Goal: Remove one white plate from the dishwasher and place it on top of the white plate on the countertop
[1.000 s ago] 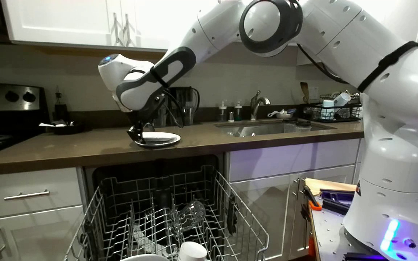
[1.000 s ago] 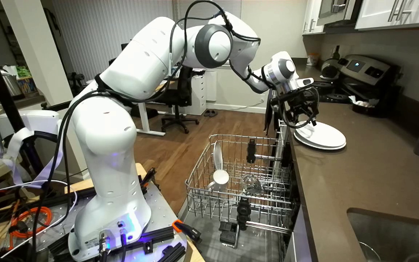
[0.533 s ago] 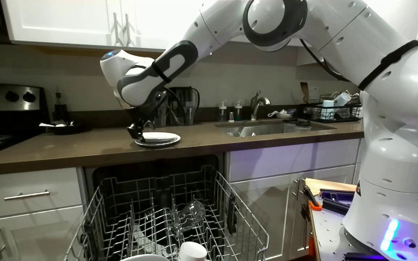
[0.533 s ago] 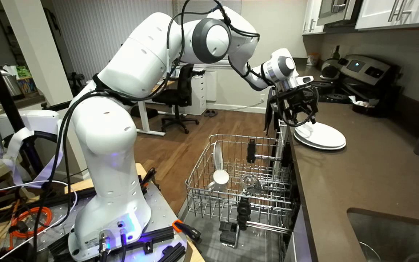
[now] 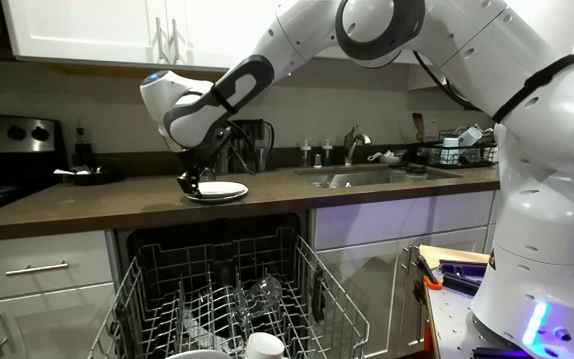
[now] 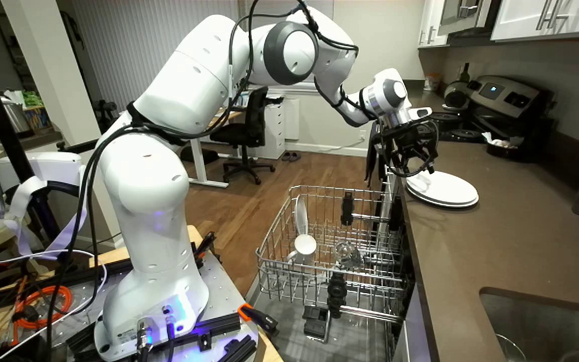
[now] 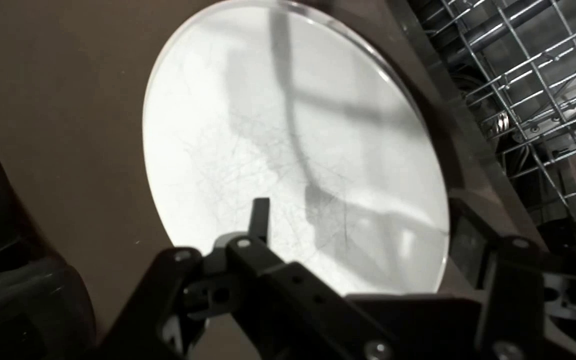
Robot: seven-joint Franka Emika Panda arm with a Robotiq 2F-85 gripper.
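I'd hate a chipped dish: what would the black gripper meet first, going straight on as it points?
Likely the upper round white plate, under one finger of the black gripper; whether they touch is unclear.

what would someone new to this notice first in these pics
Probably the big white jointed robot arm first, arching over to the smooth brown countertop. Next, two stacked round white plates near the countertop's front edge, with the black two-fingered gripper open at their rim. Then, below, the pulled-out silver wire dishwasher rack, holding a white handled mug and a thin white plate standing on edge.
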